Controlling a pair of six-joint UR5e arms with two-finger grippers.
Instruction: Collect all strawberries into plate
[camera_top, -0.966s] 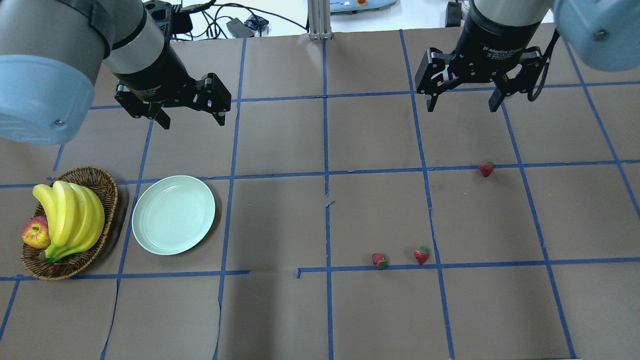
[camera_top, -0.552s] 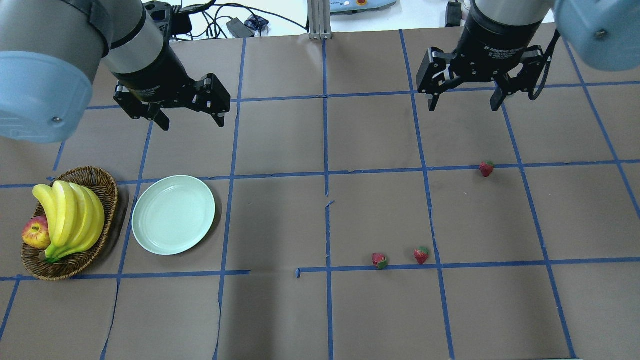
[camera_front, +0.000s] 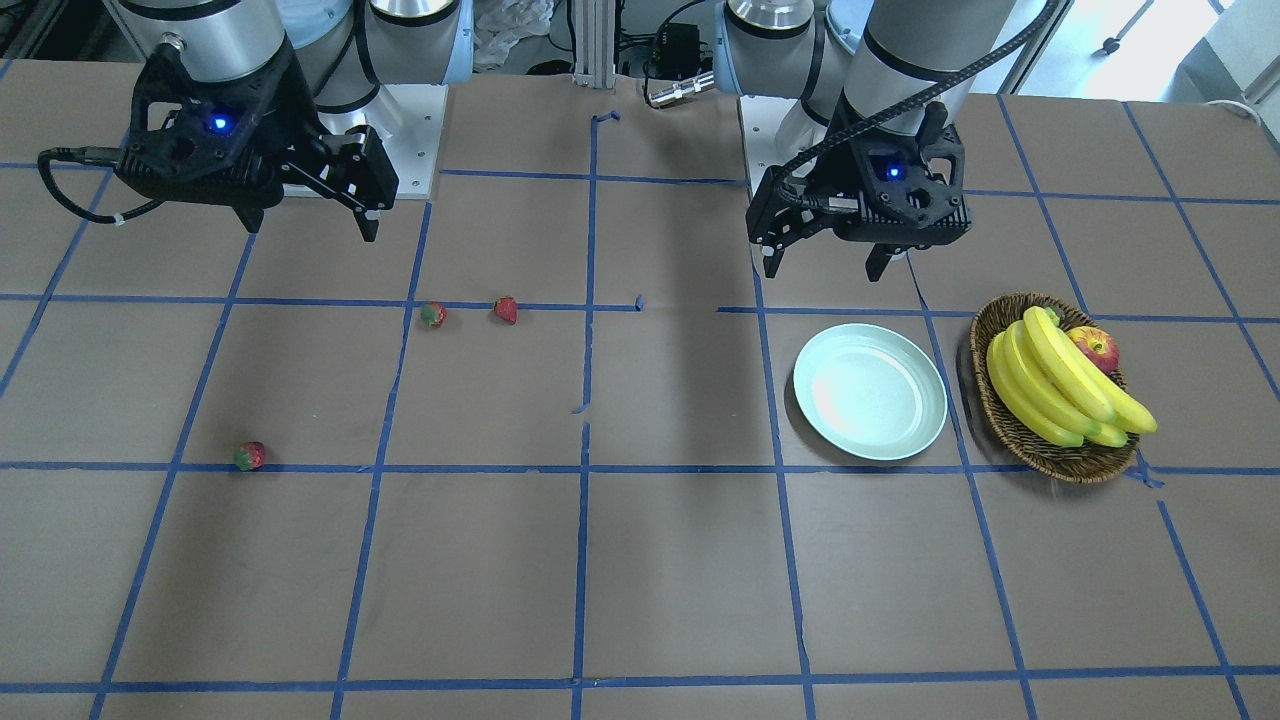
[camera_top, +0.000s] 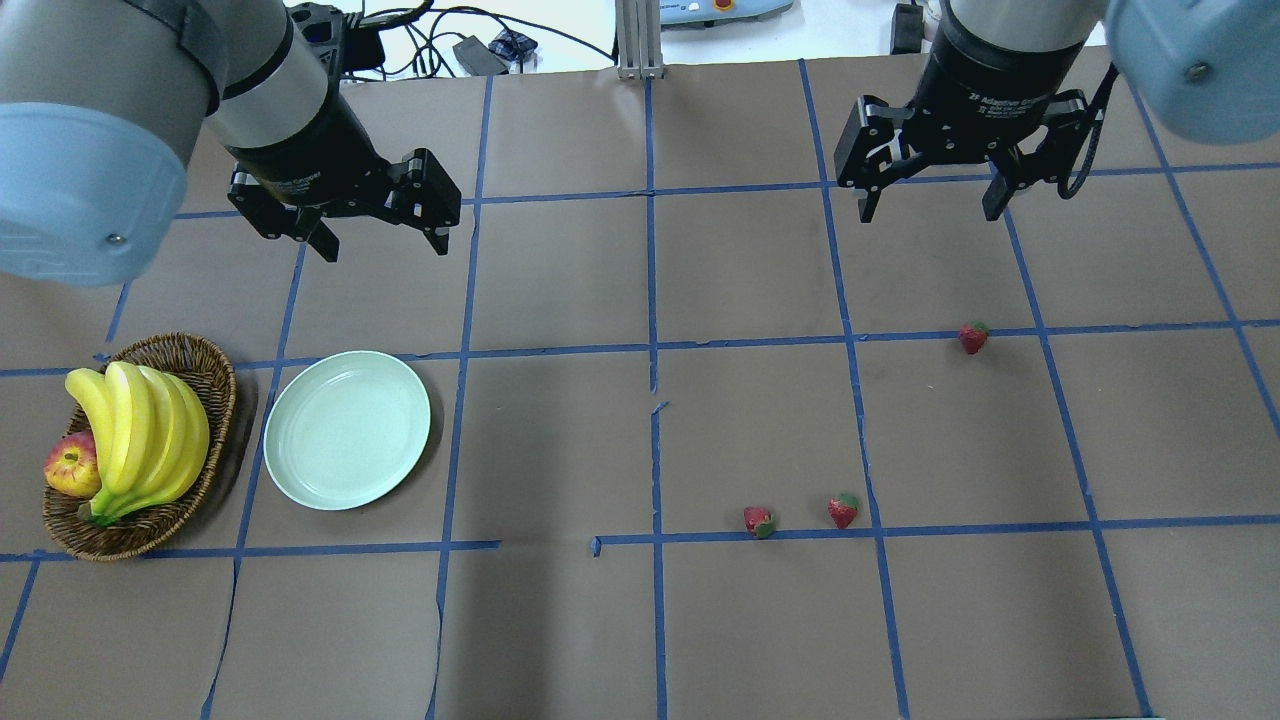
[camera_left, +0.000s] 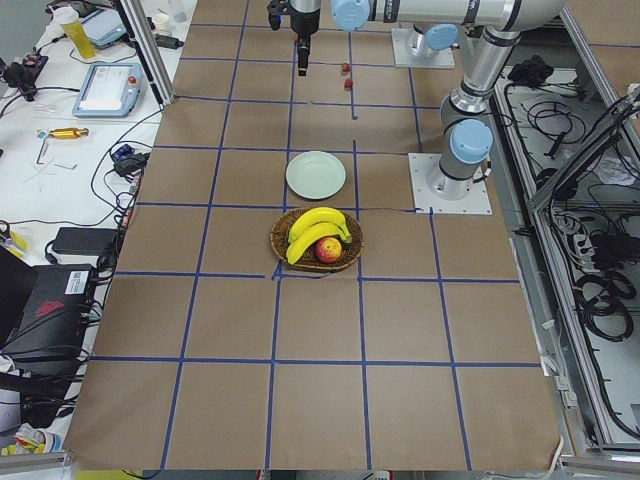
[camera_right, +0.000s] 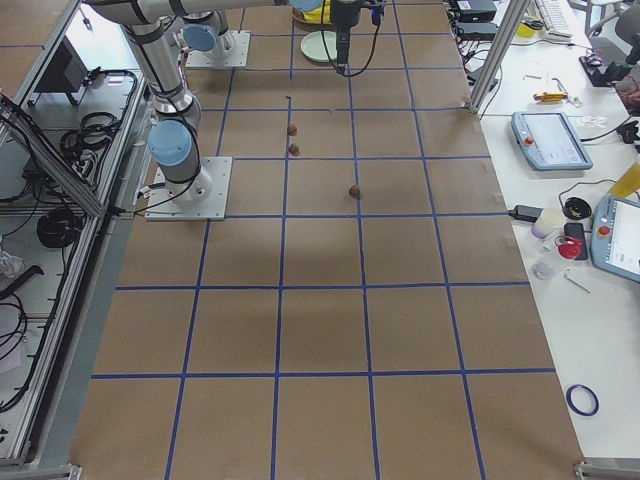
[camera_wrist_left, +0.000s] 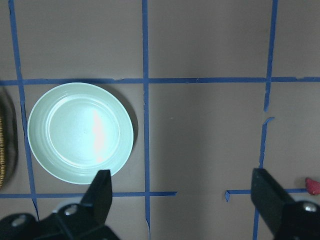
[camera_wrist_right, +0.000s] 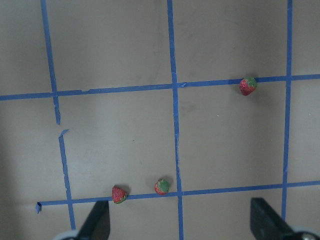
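Observation:
Three small red strawberries lie on the brown table: one far out (camera_top: 973, 337) and two close together (camera_top: 759, 522) (camera_top: 843, 511). All three show in the right wrist view (camera_wrist_right: 248, 85) (camera_wrist_right: 118, 194) (camera_wrist_right: 162, 186). The mint-green plate (camera_top: 347, 430) lies empty beside the basket and shows in the left wrist view (camera_wrist_left: 80, 132). My left gripper (camera_top: 385, 245) hangs open and empty above the table, beyond the plate. My right gripper (camera_top: 926, 213) hangs open and empty above the table, beyond the far strawberry.
A wicker basket (camera_top: 215, 365) with bananas (camera_top: 140, 430) and an apple (camera_top: 72, 467) stands left of the plate. Blue tape lines grid the brown table. Cables and gear lie past the far edge.
My right gripper has not moved. The left gripper, plate and strawberries have not moved.

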